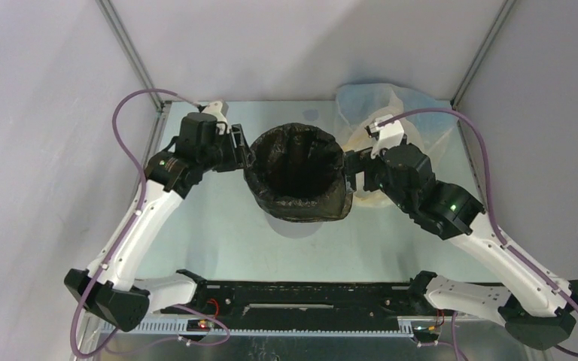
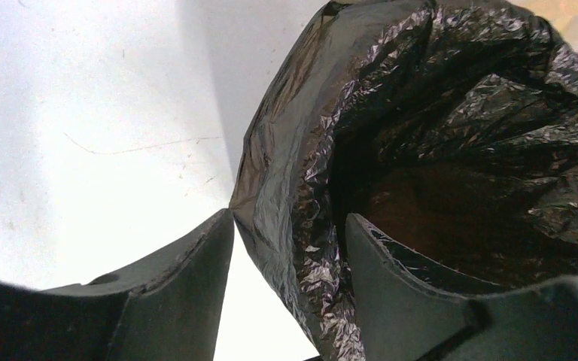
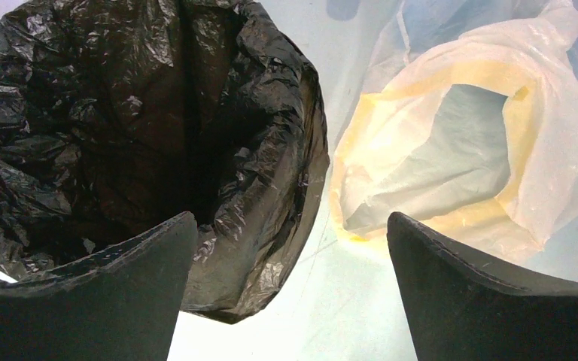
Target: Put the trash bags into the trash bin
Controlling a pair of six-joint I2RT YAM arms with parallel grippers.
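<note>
The black trash bag (image 1: 295, 174) lines the trash bin, its top folded out over the rim. Only a pale strip of the bin's wall (image 1: 295, 226) shows below the bag. My left gripper (image 1: 242, 154) is open and straddles the bag-covered left rim (image 2: 293, 188), one finger (image 2: 391, 286) inside and one finger (image 2: 181, 278) outside. My right gripper (image 1: 350, 170) is open wide at the right rim. Its left finger (image 3: 113, 293) is over the bag (image 3: 143, 113), and its right finger (image 3: 497, 301) is outside, over the table.
A translucent yellowish and pale-blue plastic bag (image 1: 406, 113) lies at the back right, close behind my right gripper; it also shows in the right wrist view (image 3: 459, 128). Grey walls and metal posts enclose the table (image 1: 218, 226).
</note>
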